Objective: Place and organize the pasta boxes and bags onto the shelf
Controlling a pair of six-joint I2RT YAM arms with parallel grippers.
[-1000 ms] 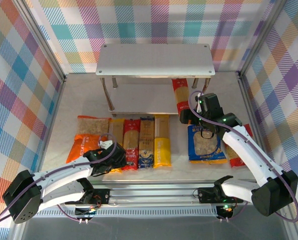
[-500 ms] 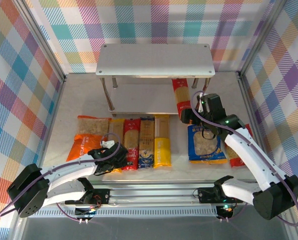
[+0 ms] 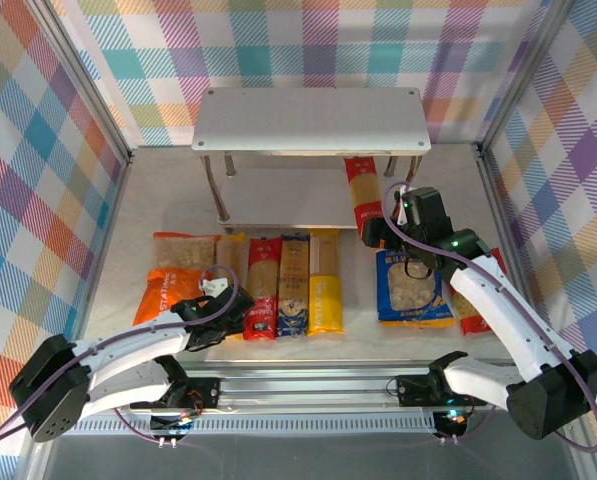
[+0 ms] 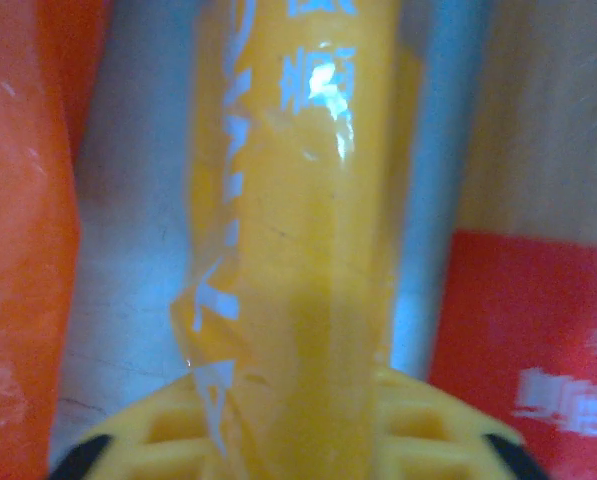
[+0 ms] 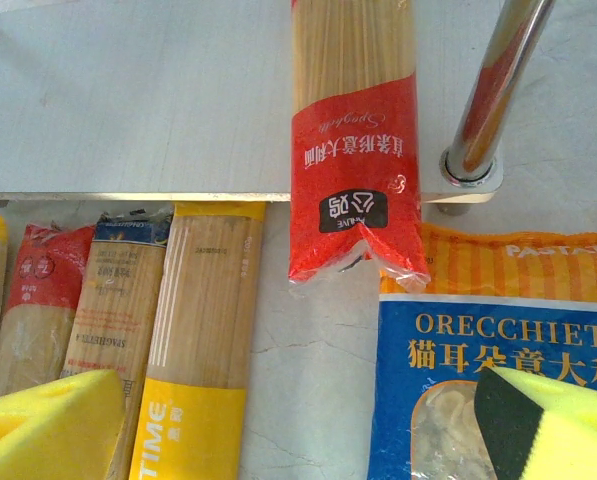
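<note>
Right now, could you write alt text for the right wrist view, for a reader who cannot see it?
A red spaghetti pack lies on the lower tier of the shelf, its near end overhanging the edge beside a steel leg. In front lie a blue orecchiette bag and a yellow pack; the yellow fingers of the open right end effector frame the bottom corners.

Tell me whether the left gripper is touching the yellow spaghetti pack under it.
Touching. The left wrist view shows the yellow spaghetti pack pinched and creased between the fingers of the left gripper.
</note>
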